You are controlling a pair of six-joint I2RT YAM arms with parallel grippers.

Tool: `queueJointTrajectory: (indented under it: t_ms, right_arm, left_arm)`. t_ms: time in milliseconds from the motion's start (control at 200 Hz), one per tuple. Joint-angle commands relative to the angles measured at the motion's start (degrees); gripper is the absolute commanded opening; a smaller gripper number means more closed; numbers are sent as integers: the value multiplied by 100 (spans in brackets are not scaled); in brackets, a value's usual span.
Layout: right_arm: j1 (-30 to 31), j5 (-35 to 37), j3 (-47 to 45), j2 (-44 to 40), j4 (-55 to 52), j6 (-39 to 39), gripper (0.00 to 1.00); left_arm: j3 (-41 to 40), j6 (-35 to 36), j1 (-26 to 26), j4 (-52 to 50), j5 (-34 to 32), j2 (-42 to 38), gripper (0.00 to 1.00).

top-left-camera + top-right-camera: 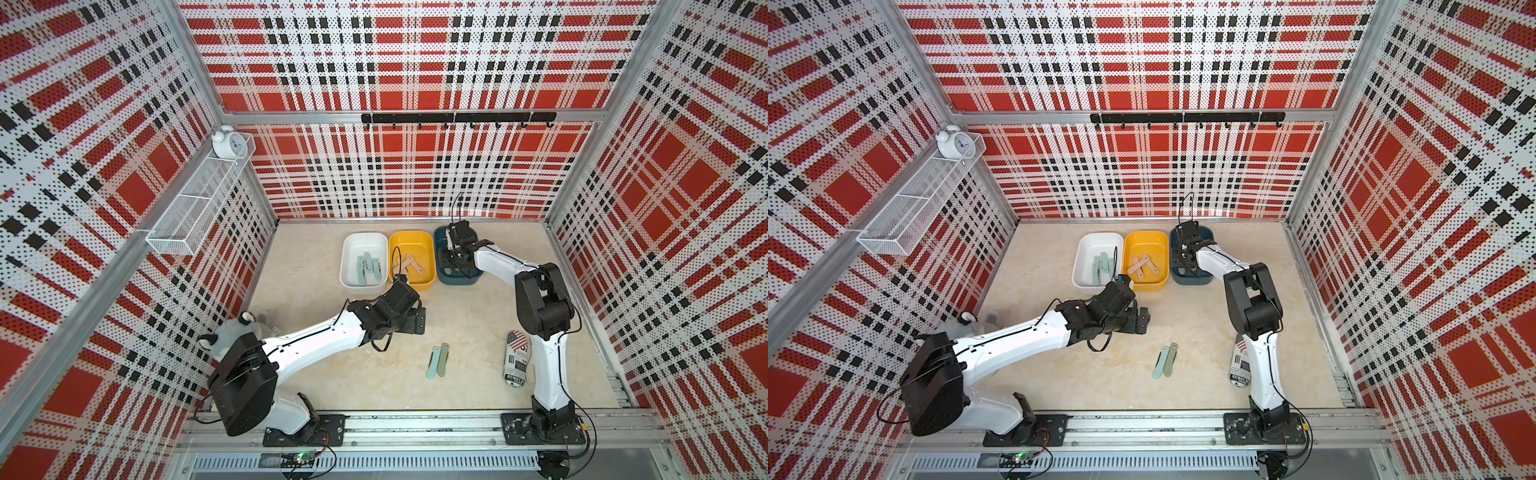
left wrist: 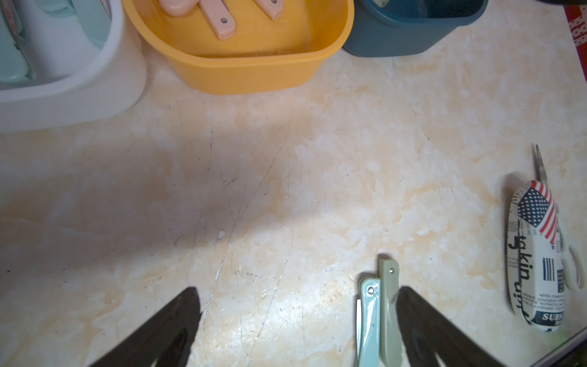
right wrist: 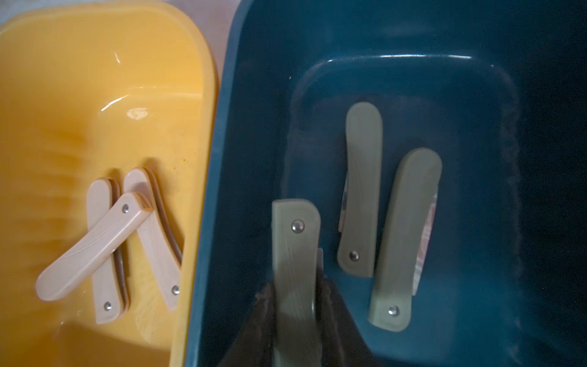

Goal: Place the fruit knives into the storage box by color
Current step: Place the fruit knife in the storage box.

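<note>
My right end effector (image 3: 297,286) pinches a sage knife (image 3: 295,241) over the blue box (image 3: 413,38). Two loose knives (image 1: 432,365) lie well apart from it; my left end effector (image 2: 297,298) is spread.

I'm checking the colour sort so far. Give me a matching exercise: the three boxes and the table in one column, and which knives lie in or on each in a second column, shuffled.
Column 1
1. white box
2. yellow box
3. blue box
4. table

Column 2
A. sage green knives
B. one mint-teal knife and one sage green knife, side by side
C. peach-pink knives
D. mint-teal knives

Pairs: 1-D, 2-C, 3-A, 4-B
</note>
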Motion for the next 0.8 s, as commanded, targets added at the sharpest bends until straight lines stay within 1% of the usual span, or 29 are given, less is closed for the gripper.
queueJointTrajectory:
  t_ms: [0, 85, 286, 561, 641, 726, 782, 787, 792, 797]
  right_arm:
    - [-63, -10, 120, 102, 275, 120, 25]
    - [-114, 69, 96, 78, 377, 145, 25]
    - [-167, 32, 233, 85, 349, 89, 32]
    - [-173, -36, 79, -289, 261, -26, 45]
    - [-158, -88, -162, -642, 236, -55, 54]
    - [-96, -71, -725, -1261, 247, -75, 67]
    - [-24, -56, -1210, -1758, 285, -71, 81]
    - [-7, -38, -1295, -1831, 286, -75, 85]
    - [-7, -38, -1295, -1831, 286, -75, 85]
    - [2, -34, -1337, -1888, 286, -73, 87]
  left_arm:
    - [43, 57, 57, -68, 23, 20, 98]
    - [51, 5, 55, -33, 34, 18, 98]
    - [4, 6, 62, -22, 40, -36, 98]
    - [-122, 54, 35, -62, 12, -125, 99]
    - [-154, 98, -113, -76, -13, -118, 98]
    - [-174, 154, -469, -175, -64, -78, 98]
    - [-232, 206, -733, -266, -86, -50, 98]
    - [-238, 222, -753, -266, -90, -44, 98]
    - [-241, 222, -780, -303, -92, -41, 98]
    - [-251, 226, -802, -315, -84, -44, 98]
